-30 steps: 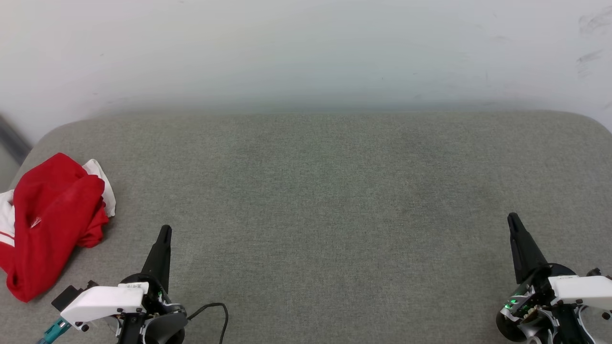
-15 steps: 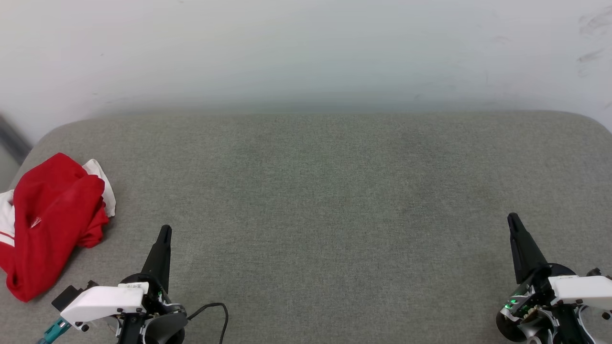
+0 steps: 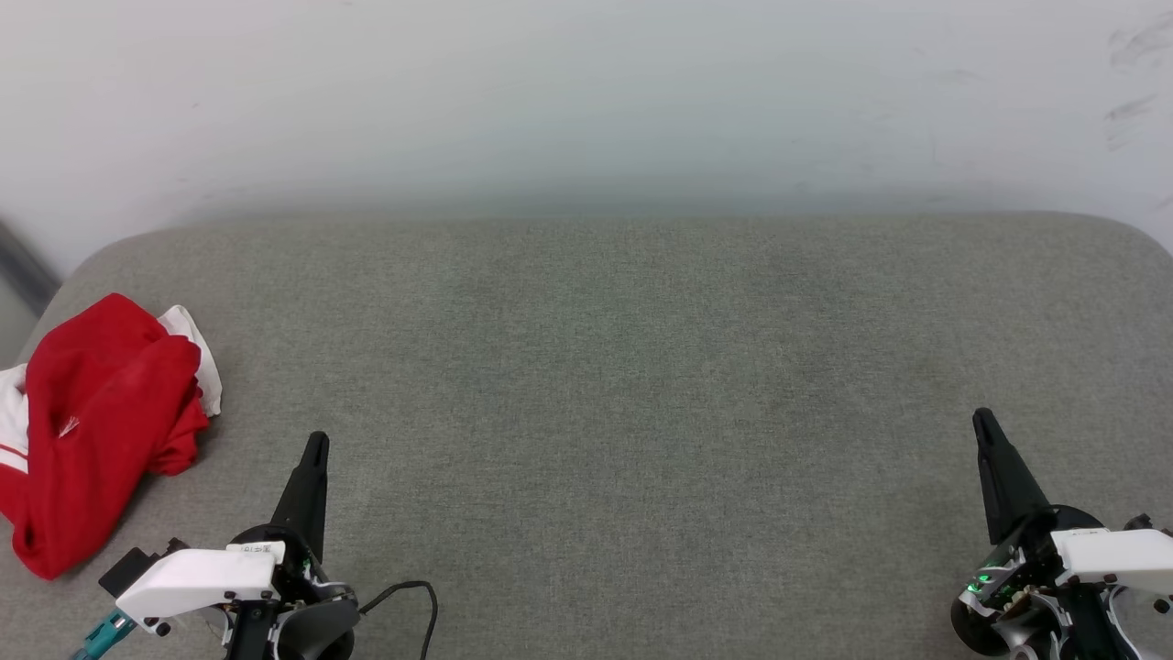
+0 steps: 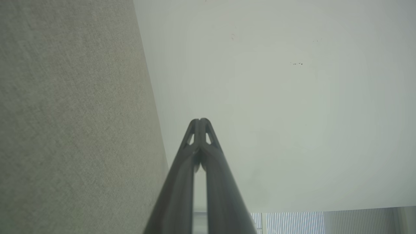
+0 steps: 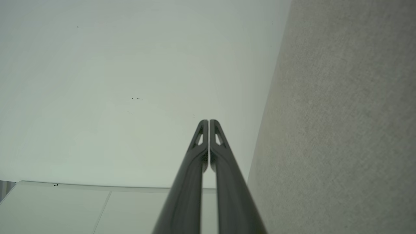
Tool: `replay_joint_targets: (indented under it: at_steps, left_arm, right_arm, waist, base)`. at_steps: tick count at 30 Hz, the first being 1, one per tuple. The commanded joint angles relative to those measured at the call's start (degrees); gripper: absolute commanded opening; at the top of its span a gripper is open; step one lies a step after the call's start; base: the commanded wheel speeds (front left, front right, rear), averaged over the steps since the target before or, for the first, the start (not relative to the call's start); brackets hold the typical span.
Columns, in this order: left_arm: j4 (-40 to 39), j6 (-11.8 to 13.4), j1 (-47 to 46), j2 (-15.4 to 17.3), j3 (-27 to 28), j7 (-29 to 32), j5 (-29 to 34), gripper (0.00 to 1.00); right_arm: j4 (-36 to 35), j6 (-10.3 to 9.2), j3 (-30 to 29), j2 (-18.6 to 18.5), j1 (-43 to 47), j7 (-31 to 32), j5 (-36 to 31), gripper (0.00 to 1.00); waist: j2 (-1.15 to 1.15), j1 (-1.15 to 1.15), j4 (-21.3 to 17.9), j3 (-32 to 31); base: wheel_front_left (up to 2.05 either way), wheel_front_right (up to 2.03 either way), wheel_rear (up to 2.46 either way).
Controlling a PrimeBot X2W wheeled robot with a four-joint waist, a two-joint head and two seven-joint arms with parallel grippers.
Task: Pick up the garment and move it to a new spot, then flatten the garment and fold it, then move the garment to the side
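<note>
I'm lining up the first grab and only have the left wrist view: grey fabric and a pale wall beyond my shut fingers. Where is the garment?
Observer: In the head view the garment lies crumpled at the left edge of the grey surface, to the left of the left gripper.
Operator: Is that gripper touching it?
Observer: No, a strip of bare grey surface shows between them.
Operator: And the other arm?
Observer: The right gripper is shut and sits at the lower right, far across the surface from the garment.
</note>
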Motion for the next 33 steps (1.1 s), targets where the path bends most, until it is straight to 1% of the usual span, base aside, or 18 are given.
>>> replay_joint_targets:
  at_steps: [1,3,4,6,14,21,27,33]
  left_arm:
    - [-0.01,-0.18,-0.39,-0.10,0.05,-0.07,0.07,0.00]
    - [-0.01,-0.18,-0.39,-0.10,0.05,-0.07,0.07,0.00]
    - [0.00,0.01,0.00,0.00,0.00,0.00,0.00,1.00]
    - [0.71,0.04,0.44,-0.04,-0.13,-0.03,0.00,1.00]
    - [-0.30,0.05,0.02,-0.03,-2.77,-2.43,0.86,1.00]
    - [-1.79,0.05,-0.08,-0.01,-3.87,-4.34,3.59,1.00]
    - [-3.33,0.05,-0.13,0.00,-4.40,-5.86,8.81,1.00]
    - [-4.73,0.05,-0.28,0.01,-5.41,-7.28,16.14,1.00]
  right_arm:
    - [0.03,-0.02,0.04,0.20,-0.71,-0.04,-0.25,0.00]
    - [0.03,-0.02,0.04,0.20,-0.71,-0.05,-0.25,0.00]
    - [0.00,0.00,0.00,0.00,0.00,-0.01,0.00,1.00]
    - [0.69,0.00,0.05,0.01,0.50,-0.03,0.01,1.00]
    - [-1.30,0.00,1.36,0.02,1.06,-2.22,-1.19,1.00]
    - [-2.75,0.00,2.71,-0.38,1.44,-4.25,-3.69,1.00]
    - [-3.87,0.00,2.63,-0.51,1.49,-5.82,-8.37,1.00]
    - [-4.98,0.00,2.47,-0.50,1.59,-7.24,-15.81,1.00]
  waist:
    - [0.00,0.00,0.00,0.00]
    - [0.00,0.00,0.00,0.00]
    - [0.00,0.00,0.00,0.00]
    - [0.00,0.00,0.00,0.00]
    - [0.00,0.00,0.01,-0.02]
    - [0.00,0.00,0.01,-0.05]
    - [0.00,0.00,0.05,-0.04]
    - [0.00,0.00,0.10,0.01]
  base:
    - [0.00,0.00,0.00]
    - [0.00,0.00,0.00]
    - [0.00,0.00,0.00]
    - [0.00,0.00,0.00]
    - [0.00,0.00,0.00]
    - [0.00,0.00,0.00]
    - [0.00,0.00,0.00]
    - [0.00,0.00,0.00]
